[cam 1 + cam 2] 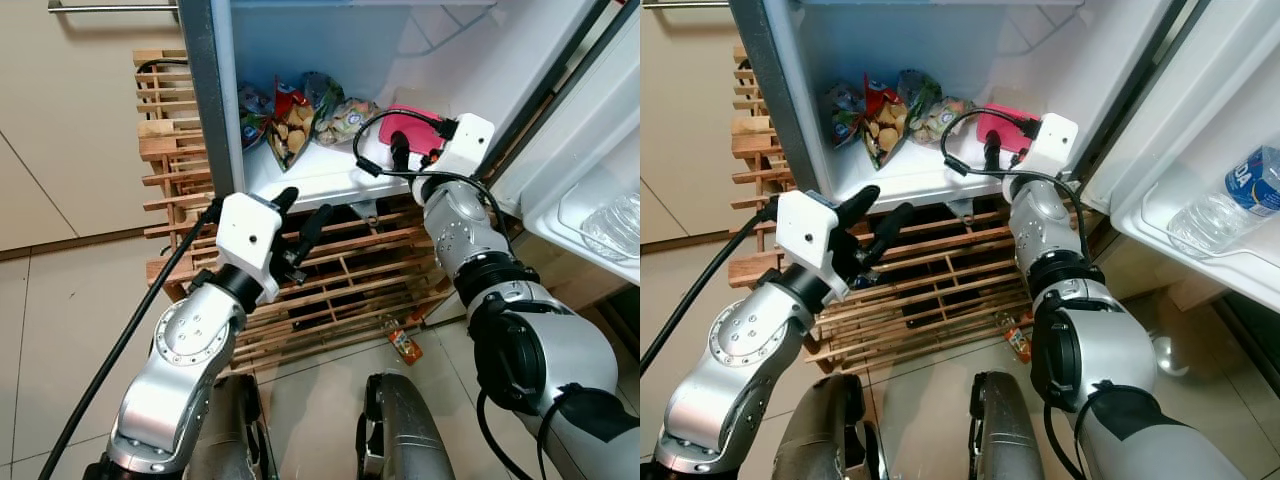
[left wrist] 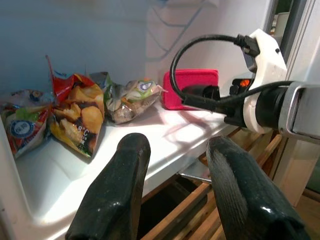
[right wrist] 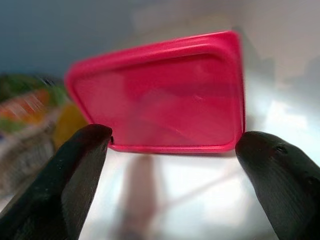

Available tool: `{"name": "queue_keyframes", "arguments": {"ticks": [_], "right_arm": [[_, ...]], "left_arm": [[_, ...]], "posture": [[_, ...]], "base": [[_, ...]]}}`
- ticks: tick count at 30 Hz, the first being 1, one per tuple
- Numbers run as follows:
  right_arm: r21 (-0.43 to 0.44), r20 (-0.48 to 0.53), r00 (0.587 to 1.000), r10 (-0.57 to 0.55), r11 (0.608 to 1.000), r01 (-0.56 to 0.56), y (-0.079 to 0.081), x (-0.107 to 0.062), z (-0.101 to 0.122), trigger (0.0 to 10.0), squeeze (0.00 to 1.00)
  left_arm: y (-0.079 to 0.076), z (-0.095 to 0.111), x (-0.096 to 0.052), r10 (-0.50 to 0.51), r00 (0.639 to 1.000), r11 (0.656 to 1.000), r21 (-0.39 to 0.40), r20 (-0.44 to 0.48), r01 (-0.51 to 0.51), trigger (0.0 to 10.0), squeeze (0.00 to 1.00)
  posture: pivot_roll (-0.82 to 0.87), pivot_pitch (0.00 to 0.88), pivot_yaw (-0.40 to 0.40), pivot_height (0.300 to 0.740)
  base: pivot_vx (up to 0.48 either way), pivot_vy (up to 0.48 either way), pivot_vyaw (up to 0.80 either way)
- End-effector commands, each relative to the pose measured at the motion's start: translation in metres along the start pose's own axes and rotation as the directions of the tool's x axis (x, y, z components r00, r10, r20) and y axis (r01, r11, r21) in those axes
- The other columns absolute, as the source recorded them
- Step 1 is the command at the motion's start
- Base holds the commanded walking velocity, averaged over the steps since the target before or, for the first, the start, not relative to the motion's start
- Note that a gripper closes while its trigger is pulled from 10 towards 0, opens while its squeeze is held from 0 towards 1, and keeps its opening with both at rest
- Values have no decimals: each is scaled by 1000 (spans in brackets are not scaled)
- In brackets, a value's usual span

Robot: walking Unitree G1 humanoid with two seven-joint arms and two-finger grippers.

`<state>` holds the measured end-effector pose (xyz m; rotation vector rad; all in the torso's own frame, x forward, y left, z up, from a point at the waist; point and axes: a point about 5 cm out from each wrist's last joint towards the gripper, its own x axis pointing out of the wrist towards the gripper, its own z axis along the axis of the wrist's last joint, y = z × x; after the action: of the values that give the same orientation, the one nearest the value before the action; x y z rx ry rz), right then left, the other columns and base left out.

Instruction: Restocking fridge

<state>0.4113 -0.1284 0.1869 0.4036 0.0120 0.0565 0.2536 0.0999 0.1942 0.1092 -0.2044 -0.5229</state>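
Observation:
A pink lidded container (image 1: 415, 125) lies on the white fridge shelf (image 1: 310, 178), at its right end. My right gripper (image 3: 175, 135) is open and reaches into the fridge, its fingers spread just in front of the container (image 3: 160, 95) without touching it. Several snack bags (image 1: 295, 120) lean at the back of the same shelf, left of the container. My left gripper (image 1: 306, 203) is open and empty, hovering just below and in front of the shelf's front edge (image 2: 165, 160).
A wooden slatted rack (image 1: 340, 270) stands under and left of the fridge. The open fridge door on the right holds a water bottle (image 1: 1225, 200) in its door shelf. A small bottle (image 1: 405, 345) lies on the tiled floor near my legs.

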Motion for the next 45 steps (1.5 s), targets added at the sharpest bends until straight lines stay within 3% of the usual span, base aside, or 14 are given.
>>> {"name": "queue_keyframes", "arguments": {"ticks": [1, 8, 12, 14, 16, 21, 26, 29, 32, 37, 39, 43, 45], "right_arm": [[8, 102, 995, 2, 1000, -3, -2, 1, 20, 10000, 0], [-18, 168, 986, -5, 1000, 8, -8, -6, 19, 10000, 0], [-48, 234, 971, -49, 997, 62, -25, -21, 16, 10000, 0], [-48, 234, 971, -49, 997, 62, -25, -21, 16, 10000, 0], [-28, 223, 969, -110, 992, 119, -38, -25, 13, 10000, 0], [18, 185, 973, -135, 991, 134, -41, -24, 10, 10000, 0], [43, 127, 986, -110, 993, 106, -31, -14, 8, 10000, 0], [112, 53, 994, -96, 990, 89, -20, -6, 3, 10000, 0], [242, -32, 997, -73, 967, 79, -8, -1, -3, 10000, 0], [276, -19, 998, -66, 959, 68, 1, 4, 6, 10000, 0], [278, 37, 999, -2, 961, -9, 15, 8, 21, 10000, 0], [260, 85, 996, 40, 964, -61, 22, 10, 31, 10000, 0], [256, 144, 980, 135, 952, -169, 33, 10, 39, 10000, 0]], "left_arm": [[-3, 0, 4, -18, 1000, 1000, 4, 6, 18, 10000, 0], [-5, 0, 7, -26, 1000, 1000, -2, 14, 26, 10000, 0], [-4, 1, 10, -25, 999, 1000, -4, 25, 25, 10000, 0], [-4, 1, 10, -25, 999, 1000, -4, 25, 25, 10000, 0], [-6, 0, 13, -28, 999, 1000, -7, 33, 28, 10000, 0], [-6, 1, 14, -24, 999, 1000, -9, 40, 25, 10000, 0], [-7, 1, 15, -24, 999, 1000, -11, 45, 25, 10000, 0], [-6, 0, 16, -27, 999, 1000, -9, 47, 27, 10000, 0], [-4, 1, 16, -21, 999, 1000, -3, 48, 21, 10000, 0], [-2, 1, 16, -13, 999, 1000, 2, 48, 13, 10000, 0], [-1, 0, 17, -9, 999, 1000, 6, 49, 9, 10000, 0], [-1, 0, 18, -9, 999, 1000, 10, 53, 9, 10000, 0], [0, 1, 20, -6, 998, 1000, 14, 58, 5, 10000, 0]], "posture": [[54, 134, -66, 627], [41, 130, -65, 627], [27, 122, -70, 627], [27, 122, -70, 627], [23, 113, -74, 627], [23, 110, -76, 627], [27, 107, -74, 627], [33, 106, -74, 627], [47, 105, -74, 627], [52, 103, -76, 627], [49, 98, -73, 627], [43, 94, -72, 627], [32, 89, -72, 627]], "base": [[0, 0, 0], [0, 0, 0], [0, 0, 0], [0, 0, 0], [0, 0, 0], [0, 0, 0], [0, 0, 0], [0, 0, 0], [0, 0, 0], [0, 0, 0], [0, 0, 0], [0, 0, 0], [0, 0, 0]]}}
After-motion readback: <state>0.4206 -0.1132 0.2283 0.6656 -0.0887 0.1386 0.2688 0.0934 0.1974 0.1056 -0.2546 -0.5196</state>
